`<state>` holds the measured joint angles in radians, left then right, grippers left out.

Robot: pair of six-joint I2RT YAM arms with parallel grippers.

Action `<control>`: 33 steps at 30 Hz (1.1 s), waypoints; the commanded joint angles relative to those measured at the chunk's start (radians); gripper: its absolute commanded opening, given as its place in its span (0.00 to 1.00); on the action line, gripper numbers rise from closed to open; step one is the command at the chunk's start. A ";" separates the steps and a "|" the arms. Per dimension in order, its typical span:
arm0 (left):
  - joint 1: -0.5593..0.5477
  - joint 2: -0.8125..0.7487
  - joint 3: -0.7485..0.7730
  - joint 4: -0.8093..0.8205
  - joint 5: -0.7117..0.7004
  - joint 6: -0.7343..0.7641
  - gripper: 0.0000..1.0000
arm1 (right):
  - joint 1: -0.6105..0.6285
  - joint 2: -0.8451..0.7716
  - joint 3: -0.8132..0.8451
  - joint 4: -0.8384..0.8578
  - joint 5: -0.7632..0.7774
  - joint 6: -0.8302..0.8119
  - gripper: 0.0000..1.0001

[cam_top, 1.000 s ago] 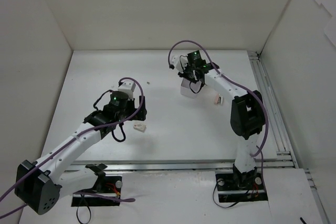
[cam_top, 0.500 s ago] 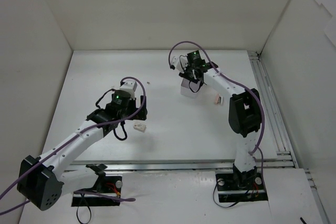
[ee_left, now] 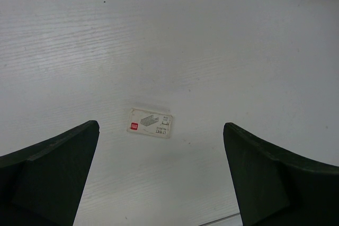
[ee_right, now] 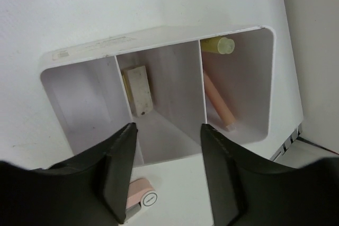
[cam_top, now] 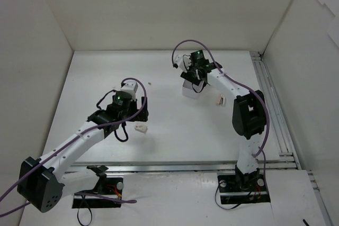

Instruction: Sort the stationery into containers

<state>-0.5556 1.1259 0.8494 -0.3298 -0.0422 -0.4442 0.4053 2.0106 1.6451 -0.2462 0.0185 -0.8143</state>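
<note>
As I see it, eraser (ee_left: 150, 123): flat on the desk (ee_left: 212, 35), centred below my left hand (ee_left: 160, 127).
Long axis: runs finger to finger.
Left hand: wide open, empty.

The divided box (ee_right: 159, 36) looks like smooth, faintly glossy white plastic. The worktop (ee_left: 222, 35) is matt and finely grained. The eraser-like block (ee_left: 150, 123) has a printed, paper-like face.
</note>
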 commanded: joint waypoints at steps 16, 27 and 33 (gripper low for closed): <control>0.048 0.029 -0.068 -0.022 -0.013 -0.341 1.00 | 0.043 -0.489 -0.145 0.079 -0.132 0.570 0.98; 0.088 -0.247 -0.157 -0.187 -0.200 -0.562 1.00 | 0.205 -0.478 -0.260 0.108 -0.235 0.757 0.98; 0.097 -0.565 -0.217 -0.374 -0.335 -0.688 1.00 | 0.346 -0.311 -0.231 0.131 -0.321 0.730 0.98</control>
<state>-0.4633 0.6689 0.6449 -0.5701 -0.2611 -1.0359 0.7029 1.6264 1.3834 -0.1738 -0.2466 -0.0864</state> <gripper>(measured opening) 0.996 0.979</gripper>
